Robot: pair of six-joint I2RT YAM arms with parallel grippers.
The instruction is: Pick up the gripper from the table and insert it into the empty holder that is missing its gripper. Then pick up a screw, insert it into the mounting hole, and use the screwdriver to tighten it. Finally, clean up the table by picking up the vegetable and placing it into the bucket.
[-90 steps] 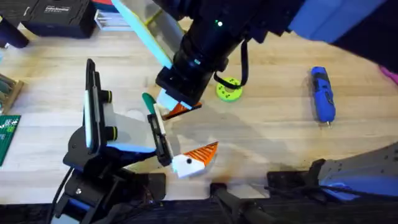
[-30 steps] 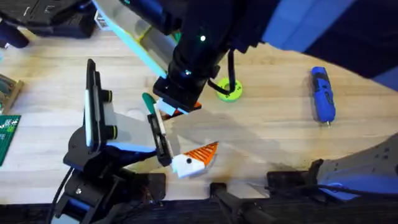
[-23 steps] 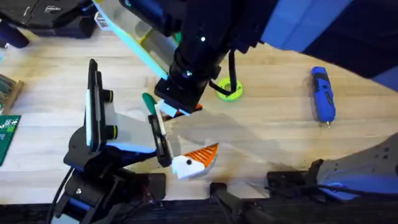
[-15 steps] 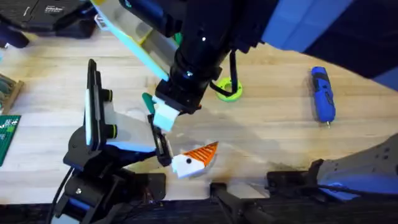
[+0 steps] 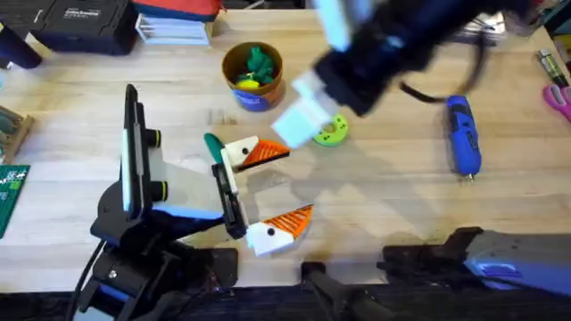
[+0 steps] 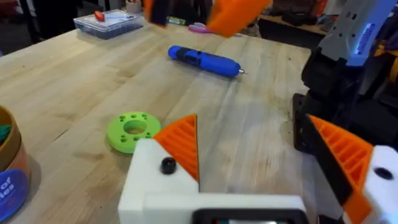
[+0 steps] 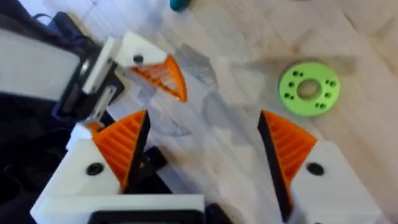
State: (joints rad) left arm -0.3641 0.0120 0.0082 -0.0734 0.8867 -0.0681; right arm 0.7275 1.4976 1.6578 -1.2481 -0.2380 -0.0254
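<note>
Right arm's stretched across the table, its gripper hanging above the green disc, fingers wide apart, nothing in them. Left gripper also open, empty. Screwdriver lies flat off to the right; bucket sits further back.

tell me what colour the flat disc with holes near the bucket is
Lime green disc, clearest in the right wrist view.

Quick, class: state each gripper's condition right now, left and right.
Left gripper: open, holding nothing.
Right gripper: open, holding nothing, above the table.
</note>
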